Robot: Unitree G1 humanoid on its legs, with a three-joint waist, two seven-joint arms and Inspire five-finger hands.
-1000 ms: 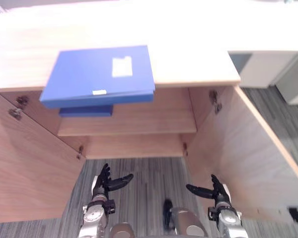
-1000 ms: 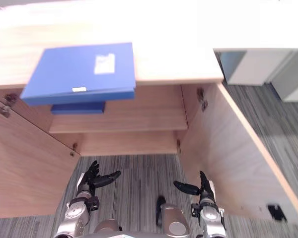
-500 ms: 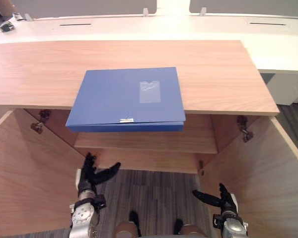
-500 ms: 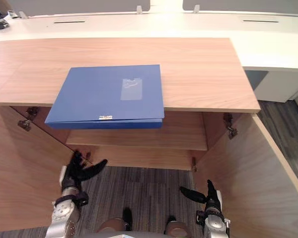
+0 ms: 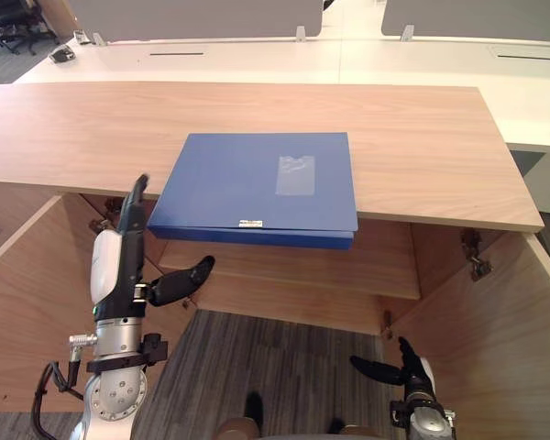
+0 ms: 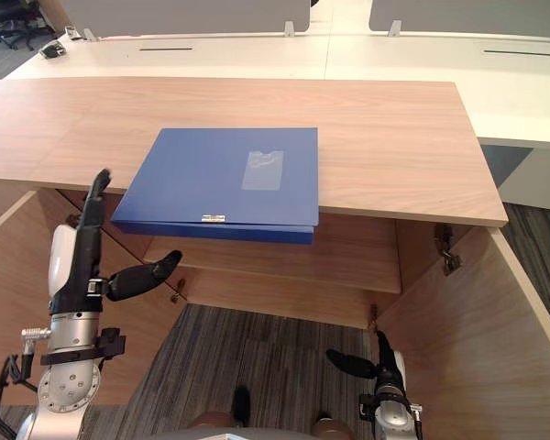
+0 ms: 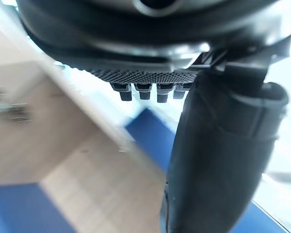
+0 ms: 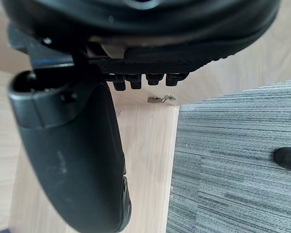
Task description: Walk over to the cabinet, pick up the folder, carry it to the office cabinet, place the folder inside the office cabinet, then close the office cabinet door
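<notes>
Blue folder (image 5: 257, 188) lying flat on the wooden tabletop (image 5: 422, 137) of the cabinet. Its wider dimension runs left to right across the robot's front. Its near edge faces the robot and juts out past the tabletop's front edge, above the open compartment and its inner shelf (image 5: 293, 266). Both cabinet doors stand swung open, the left door (image 5: 27, 302) and the right door (image 5: 504, 339) flanking the robot. The left robot hand (image 5: 115, 261) reaches forward, nearly level, just beside and below the folder's near left corner, apart from it. It is empty, its fingers straight and pointing forward and its thumb spread toward the compartment. The right robot hand (image 5: 405, 367) hangs low over the carpeted floor (image 5: 257, 357), near the right door and well apart from the folder. It too holds nothing, with fingers relaxed and thumb out. The folder thus lies ahead of, above and to the right of the left robot hand, which is much the nearer of the two. The overhanging near edge probably offers the easiest purchase, a thumb below and fingers above. A two-handed lift would require the right robot hand to rise to the folder's near right corner.
</notes>
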